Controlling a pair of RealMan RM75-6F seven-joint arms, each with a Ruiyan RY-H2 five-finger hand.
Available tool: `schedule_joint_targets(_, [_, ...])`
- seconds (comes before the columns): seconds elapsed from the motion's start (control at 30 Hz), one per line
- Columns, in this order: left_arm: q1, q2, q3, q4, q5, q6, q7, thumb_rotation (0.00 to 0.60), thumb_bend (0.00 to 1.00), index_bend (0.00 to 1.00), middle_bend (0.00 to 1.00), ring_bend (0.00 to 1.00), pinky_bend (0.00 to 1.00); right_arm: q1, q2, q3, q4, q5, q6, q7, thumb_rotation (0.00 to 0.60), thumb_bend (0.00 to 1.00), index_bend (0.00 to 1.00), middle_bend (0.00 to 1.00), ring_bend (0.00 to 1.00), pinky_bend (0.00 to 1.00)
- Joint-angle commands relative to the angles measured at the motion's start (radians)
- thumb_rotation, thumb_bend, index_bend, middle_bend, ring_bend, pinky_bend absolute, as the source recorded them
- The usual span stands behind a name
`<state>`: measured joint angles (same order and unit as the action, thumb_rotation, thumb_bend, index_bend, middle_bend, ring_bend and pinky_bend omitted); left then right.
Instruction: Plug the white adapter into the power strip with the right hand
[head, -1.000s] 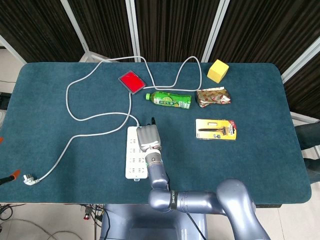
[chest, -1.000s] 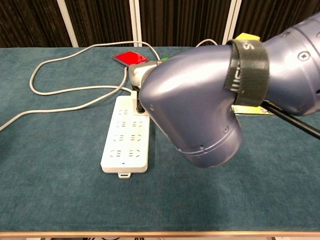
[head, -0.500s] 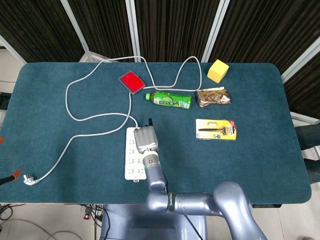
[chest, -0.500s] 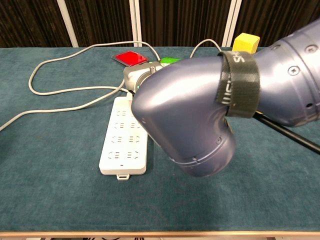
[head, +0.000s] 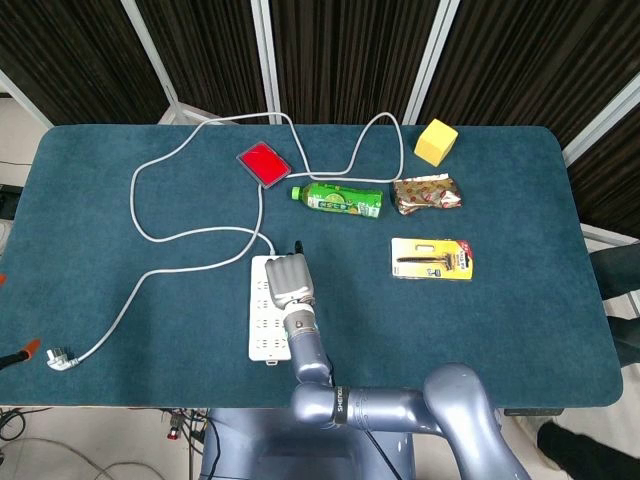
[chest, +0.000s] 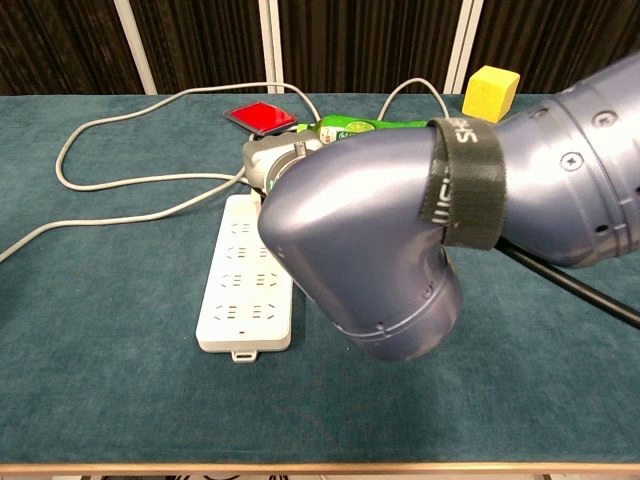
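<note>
Currently the white adapter cannot be made out in either view. The right hand (head: 288, 279) covers the far end of the power strip (head: 265, 322), which lies flat on the table (head: 120, 330) near its front edge. Finger state cannot be determined; the forearm blocks the chest view. Beyond lie a green bottle (head: 338, 200) and a red pad (head: 263, 164).
</note>
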<state>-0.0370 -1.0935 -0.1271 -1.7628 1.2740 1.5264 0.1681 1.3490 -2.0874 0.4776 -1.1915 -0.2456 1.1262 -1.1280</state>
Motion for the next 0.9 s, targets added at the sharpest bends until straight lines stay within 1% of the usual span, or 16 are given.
schedule_joint_targets(0.03, [0.0,0.0,0.0,0.0,0.0,-0.001,0.001,0.6,0.06,0.16,0.0,0.0,0.0,-0.003,0.002,0.007,-0.003,-0.002,-0.002,0.006,0.6,0.56,0.7,0.56,0.39,0.13])
schedule_joint_targets(0.1, [0.0,0.0,0.001,-0.001,-0.001,-0.001,0.002,0.6,0.06,0.16,0.0,0.0,0.0,-0.005,0.006,0.01,-0.009,-0.007,-0.003,0.008,0.6,0.56,0.66,0.55,0.37,0.13])
schedule_joint_targets(0.17, [0.0,-0.001,0.001,-0.001,-0.001,0.0,0.003,0.6,0.06,0.16,0.0,0.0,0.0,-0.008,0.012,0.008,-0.018,-0.004,-0.006,0.003,0.6,0.56,0.59,0.51,0.33,0.13])
schedule_joint_targets(0.33, [-0.001,-0.002,0.002,-0.002,0.0,0.0,0.006,0.6,0.06,0.16,0.0,0.0,0.0,-0.018,0.03,0.014,-0.049,0.022,-0.012,-0.011,0.6,0.56,0.35,0.35,0.24,0.12])
schedule_joint_targets(0.43, [0.0,-0.002,0.002,-0.002,0.001,0.002,0.005,0.6,0.06,0.16,0.0,0.0,0.0,-0.02,0.04,0.012,-0.061,0.037,-0.019,-0.023,0.6,0.56,0.28,0.28,0.2,0.11])
schedule_joint_targets(0.57, [-0.001,-0.002,0.003,-0.001,0.0,-0.002,0.007,0.6,0.06,0.16,0.0,0.0,0.0,-0.021,0.052,0.014,-0.075,0.048,-0.026,-0.026,0.6,0.56,0.22,0.21,0.16,0.09])
schedule_joint_targets(0.6, [-0.002,-0.002,0.003,-0.001,0.0,-0.003,0.008,0.6,0.06,0.16,0.0,0.0,0.0,-0.021,0.054,0.014,-0.078,0.05,-0.026,-0.027,0.6,0.55,0.19,0.19,0.15,0.09])
schedule_joint_targets(0.67, [-0.002,-0.003,0.003,-0.001,0.0,-0.003,0.01,0.6,0.06,0.16,0.0,0.0,0.0,-0.021,0.062,0.012,-0.086,0.061,-0.031,-0.035,0.6,0.49,0.13,0.16,0.13,0.08])
schedule_joint_targets(0.73, [-0.003,-0.003,0.003,-0.001,-0.001,-0.004,0.011,0.6,0.06,0.16,0.0,0.0,0.0,-0.019,0.071,0.015,-0.098,0.075,-0.033,-0.042,0.6,0.42,0.07,0.12,0.11,0.07])
schedule_joint_targets(0.9, [-0.004,-0.004,0.002,0.0,-0.005,-0.006,0.014,0.6,0.06,0.16,0.0,0.0,0.0,-0.014,0.104,0.028,-0.136,0.112,-0.033,-0.06,0.6,0.37,0.01,0.07,0.07,0.04])
